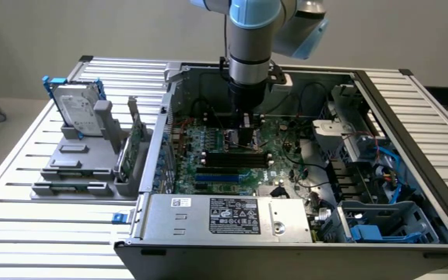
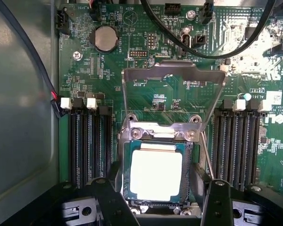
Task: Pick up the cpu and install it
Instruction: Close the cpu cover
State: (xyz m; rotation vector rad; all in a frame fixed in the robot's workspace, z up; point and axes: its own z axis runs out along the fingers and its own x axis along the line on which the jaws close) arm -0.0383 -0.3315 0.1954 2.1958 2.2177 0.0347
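Slats of pale metal make up the table (image 1: 21,227), and on it lies an open computer case (image 1: 286,256), with a boxy power supply (image 1: 224,217) at its near edge. The arm (image 1: 249,41) drops straight into the case, hiding the board below it in the exterior view. Outside the case, toward the exterior view's left, a hard drive (image 1: 80,108) stands upright in a grey fixture (image 1: 76,169).

The wrist view looks onto the green motherboard (image 2: 146,94). Black cables (image 2: 179,44) loop across its far part. Memory slots (image 2: 87,141) run on both sides of the socket (image 2: 158,129), whose load plate (image 2: 174,75) is swung up and open.

The cpu (image 2: 156,175) sits squarely within the socket frame, silvery top upward. The gripper (image 1: 244,131) is right over it, its black body flanking the chip on two sides. Its jaws are open, not clamping the chip. The wrist view takes in the chip's near side. A coin battery (image 2: 105,37) lies beyond.
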